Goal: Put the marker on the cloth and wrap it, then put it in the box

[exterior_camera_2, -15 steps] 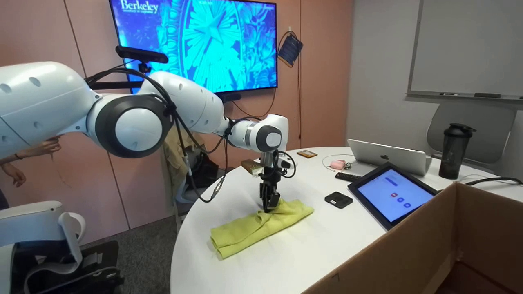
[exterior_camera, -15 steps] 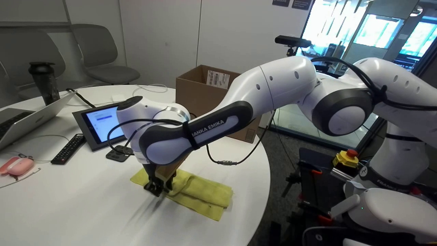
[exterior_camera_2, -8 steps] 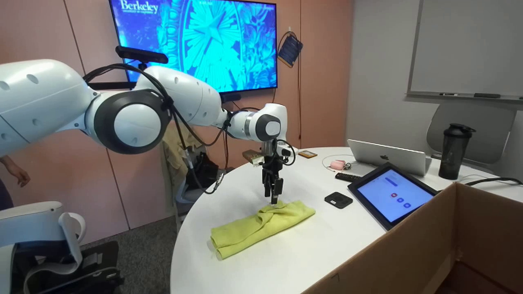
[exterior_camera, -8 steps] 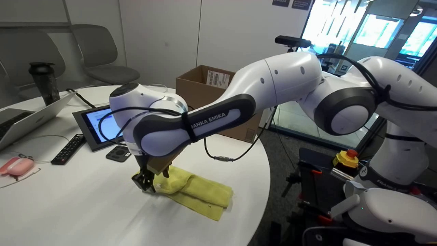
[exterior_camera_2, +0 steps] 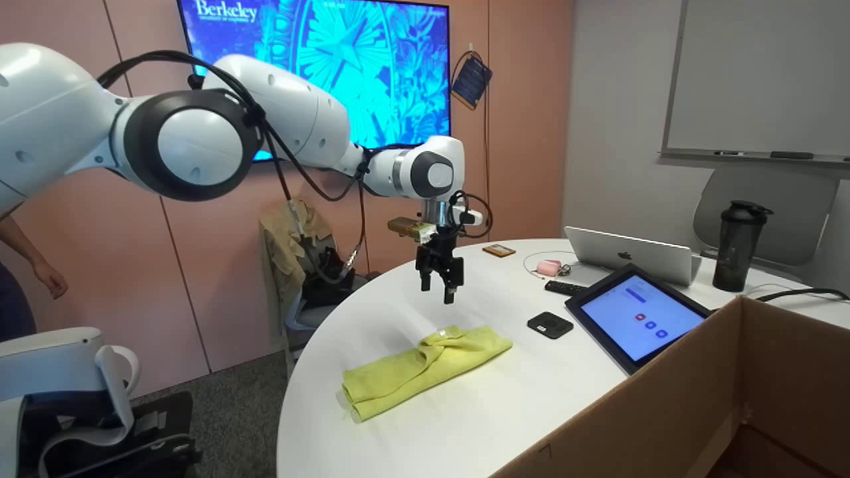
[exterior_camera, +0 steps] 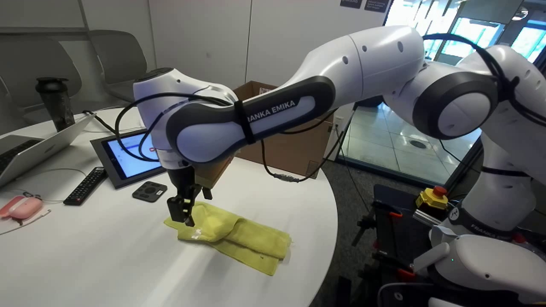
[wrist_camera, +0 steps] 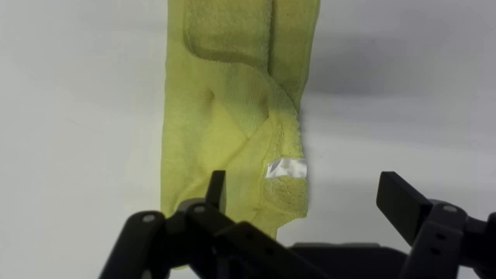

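Presumably folded over to enclose the unseen marker, the oblong yellow-green cloth [exterior_camera_2: 425,368] lies near the edge of the round white worktop [exterior_camera_2: 412,445], below blocky black fingers [wrist_camera: 403,205] parted around nothing, the brown cardboard box [exterior_camera_2: 637,405] standing by that edge, likely to receive it.

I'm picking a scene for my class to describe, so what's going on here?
A robot arm has its gripper open and empty above the cloth. The cloth lies folded over on the table, not yet in the box. No marker shows; it may be inside the folds, but the pictures can't confirm that.
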